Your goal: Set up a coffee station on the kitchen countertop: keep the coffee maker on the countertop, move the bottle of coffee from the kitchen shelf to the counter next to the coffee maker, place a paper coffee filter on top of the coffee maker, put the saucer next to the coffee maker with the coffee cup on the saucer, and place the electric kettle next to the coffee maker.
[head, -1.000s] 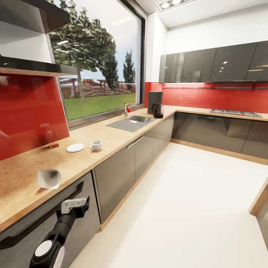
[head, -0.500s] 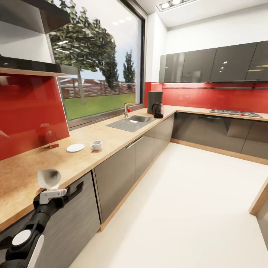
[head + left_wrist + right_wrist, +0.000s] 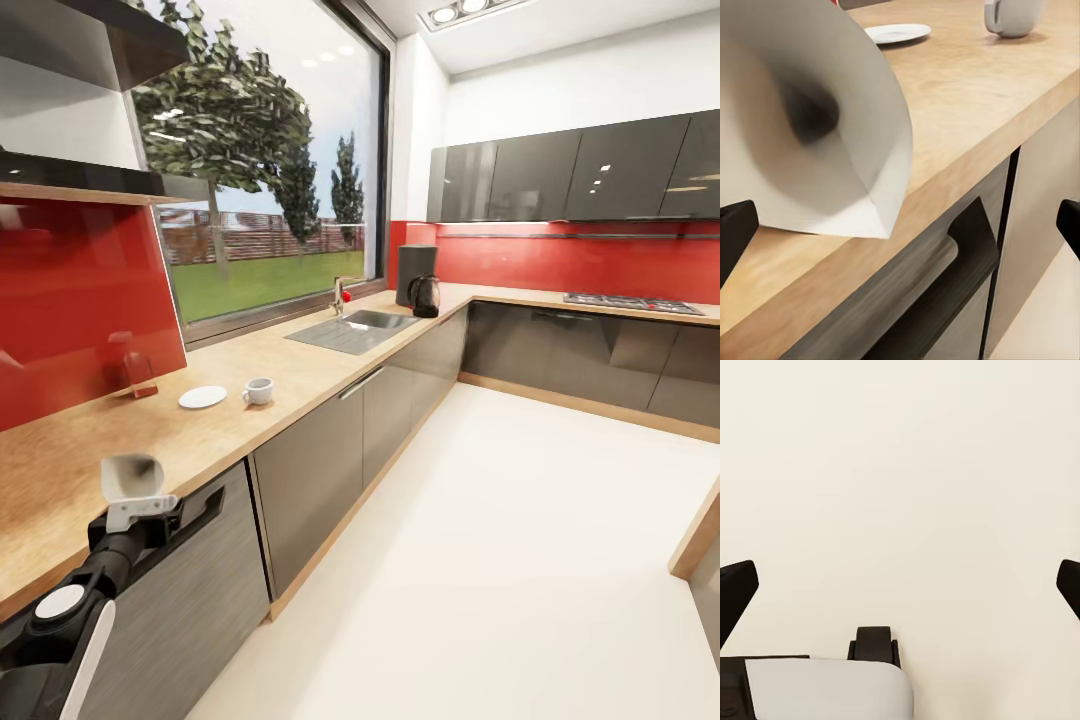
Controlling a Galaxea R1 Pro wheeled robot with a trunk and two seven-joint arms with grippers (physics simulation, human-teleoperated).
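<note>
Left gripper (image 3: 140, 508) hangs wide apart right at the paper coffee filter (image 3: 131, 476), which sits near the worktop (image 3: 300, 370) edge. Saucer (image 3: 203, 397) and coffee cup (image 3: 258, 390) sit further along, apart. Right gripper (image 3: 900, 585) spread wide too, over pale floor (image 3: 900, 472).

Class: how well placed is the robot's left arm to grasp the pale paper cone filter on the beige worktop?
Probably yes: the left gripper is open just before the pale paper cone filter, with nothing between them.
</note>
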